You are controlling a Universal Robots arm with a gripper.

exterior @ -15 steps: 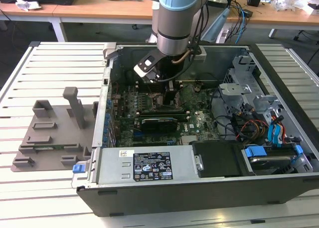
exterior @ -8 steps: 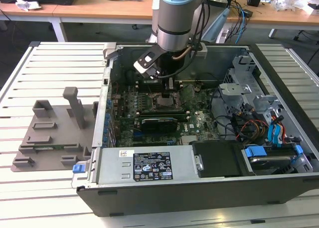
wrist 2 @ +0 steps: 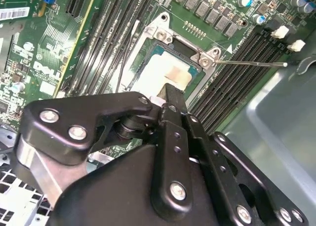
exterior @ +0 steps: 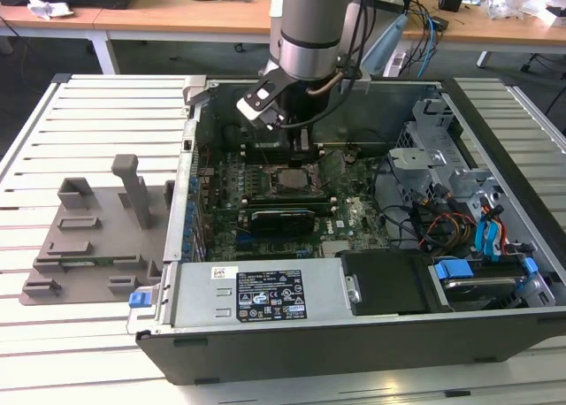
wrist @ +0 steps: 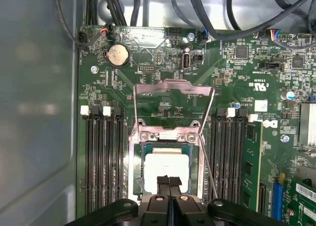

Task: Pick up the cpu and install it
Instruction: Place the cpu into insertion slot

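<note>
The cpu [wrist: 165, 163] lies flat in the motherboard socket, its silver top facing up and ringed by the socket's metal frame [wrist: 168, 135]. In both wrist views my gripper [wrist: 169, 180] hangs just over the chip's edge, its two black fingers pressed together with nothing between them. The cpu [wrist 2: 160, 70] shows pale beyond the fingertips [wrist 2: 170, 94]. In the exterior view the gripper [exterior: 298, 149] reaches down into the open computer case, right above the socket and the cpu [exterior: 290, 180].
The socket's load plate [wrist: 173, 105] stands flipped open, and its thin lever [wrist 2: 252, 64] sticks out sideways. Memory slots [wrist: 103, 157] flank the socket. A grey plastic tray [exterior: 88, 237] sits on the slatted table at the exterior view's left. Drive cages and cables [exterior: 451, 210] crowd the case's other end.
</note>
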